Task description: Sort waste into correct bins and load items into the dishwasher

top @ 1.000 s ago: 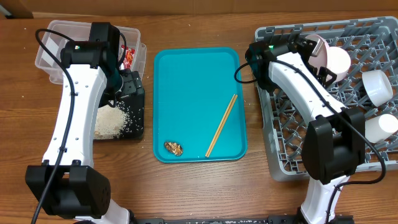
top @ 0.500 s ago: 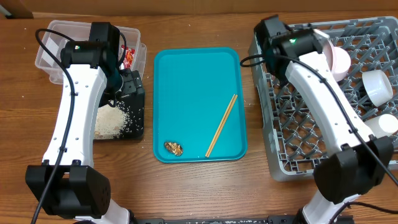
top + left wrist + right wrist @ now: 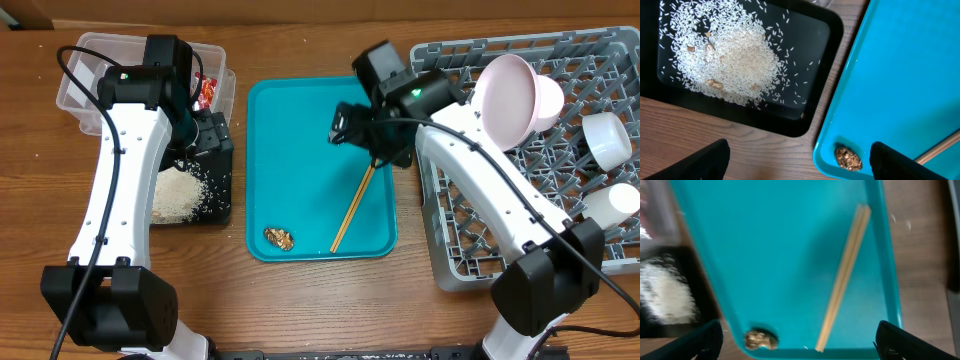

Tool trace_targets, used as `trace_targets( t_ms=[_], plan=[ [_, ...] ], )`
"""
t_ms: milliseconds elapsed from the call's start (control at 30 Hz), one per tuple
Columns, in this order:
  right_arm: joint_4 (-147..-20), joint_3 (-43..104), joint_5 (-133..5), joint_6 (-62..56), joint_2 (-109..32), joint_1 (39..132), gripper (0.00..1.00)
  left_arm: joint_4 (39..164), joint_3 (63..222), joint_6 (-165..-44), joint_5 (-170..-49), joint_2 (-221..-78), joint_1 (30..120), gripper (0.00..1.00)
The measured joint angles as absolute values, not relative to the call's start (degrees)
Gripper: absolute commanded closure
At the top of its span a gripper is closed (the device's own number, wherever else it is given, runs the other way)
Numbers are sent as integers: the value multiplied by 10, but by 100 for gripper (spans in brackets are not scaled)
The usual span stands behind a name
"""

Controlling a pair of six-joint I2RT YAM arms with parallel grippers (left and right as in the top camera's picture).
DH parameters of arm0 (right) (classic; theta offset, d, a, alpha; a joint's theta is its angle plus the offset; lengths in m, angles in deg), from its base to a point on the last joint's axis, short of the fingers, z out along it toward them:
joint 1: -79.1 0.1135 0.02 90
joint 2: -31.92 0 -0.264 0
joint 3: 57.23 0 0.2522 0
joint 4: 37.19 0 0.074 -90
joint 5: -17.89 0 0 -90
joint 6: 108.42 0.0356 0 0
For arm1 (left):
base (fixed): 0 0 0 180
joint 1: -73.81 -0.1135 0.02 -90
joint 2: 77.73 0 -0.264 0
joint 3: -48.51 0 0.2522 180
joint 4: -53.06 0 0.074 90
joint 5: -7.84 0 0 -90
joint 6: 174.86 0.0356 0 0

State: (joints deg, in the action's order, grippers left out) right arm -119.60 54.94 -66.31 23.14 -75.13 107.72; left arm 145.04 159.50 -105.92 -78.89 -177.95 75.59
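Observation:
Two wooden chopsticks (image 3: 352, 208) (image 3: 845, 275) lie side by side on the teal serving tray (image 3: 300, 120). A brown food scrap (image 3: 279, 238) (image 3: 847, 157) (image 3: 761, 340) sits in the tray's near left corner. My right gripper (image 3: 362, 140) (image 3: 800, 347) hangs open above the tray, over the chopsticks, holding nothing. My left gripper (image 3: 205, 135) (image 3: 797, 167) is open and empty above the black tray (image 3: 222, 205) of rice (image 3: 735, 55). The round plate (image 3: 510, 88) stands tilted in the grey dish rack (image 3: 480, 230).
The clear tub (image 3: 85, 75) at the back left holds a red wrapper (image 3: 207, 92). Two white bowls or cups (image 3: 607, 138) (image 3: 615, 205) sit along the rack's right side. Bare wood runs between the trays and along the table's front.
My right arm has swung left from the rack to above the teal tray, leaving the plate standing in the rack. The left arm has not moved.

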Motion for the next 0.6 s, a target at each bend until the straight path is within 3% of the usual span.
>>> trace_targets(
  t_ms=[100, 133, 167, 467, 600],
  plan=[
    [-1203, 512, -677, 243, -752, 1073, 53, 1450, 1595, -1059, -789, -1780, 756, 8],
    [-1209, 504, -688, 248, -752, 1072, 89, 1451, 1595, -1059, -789, -1780, 756, 8],
    [-1215, 499, -694, 247, -752, 1072, 96, 1450, 1595, -1059, -789, -1780, 756, 8],
    [-1261, 503, -772, 230, -746, 1067, 96, 1450, 1595, -1059, -789, -1780, 756, 7],
    [-1337, 508, -811, 240, -727, 1036, 96, 1451, 1595, -1059, -789, -1780, 756, 7]
  ],
)
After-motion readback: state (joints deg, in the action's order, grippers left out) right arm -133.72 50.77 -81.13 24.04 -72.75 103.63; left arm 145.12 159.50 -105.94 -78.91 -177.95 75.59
